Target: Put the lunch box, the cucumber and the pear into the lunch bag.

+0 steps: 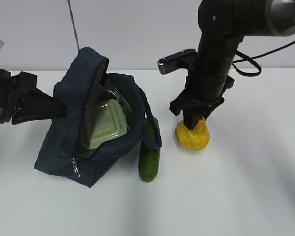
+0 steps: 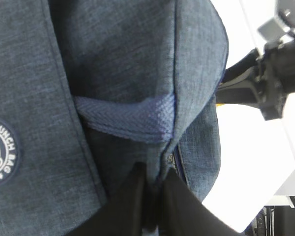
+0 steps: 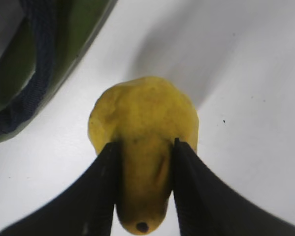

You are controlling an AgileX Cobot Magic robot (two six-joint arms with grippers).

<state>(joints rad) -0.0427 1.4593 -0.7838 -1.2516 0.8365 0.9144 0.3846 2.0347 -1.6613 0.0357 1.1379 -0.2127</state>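
The navy lunch bag (image 1: 64, 142) stands open at the left, with the sage-lidded lunch box (image 1: 105, 123) inside it. My left gripper (image 2: 152, 179) is shut on the bag's edge next to the zipper and holds that side. The dark green cucumber (image 1: 150, 152) lies on the table against the bag's right side, under a handle loop (image 1: 152, 130). The yellow pear (image 1: 192, 136) is right of the cucumber. My right gripper (image 3: 145, 147) points straight down at it, its fingers shut on the pear's (image 3: 142, 118) narrow top; the pear is being lifted off the table.
White table (image 1: 246, 196) all around, with bare surface in front and to the right. In the right wrist view the cucumber (image 3: 83, 29) and the handle loop (image 3: 32, 93) lie at the upper left. A black cable (image 1: 250, 66) hangs behind the right arm.
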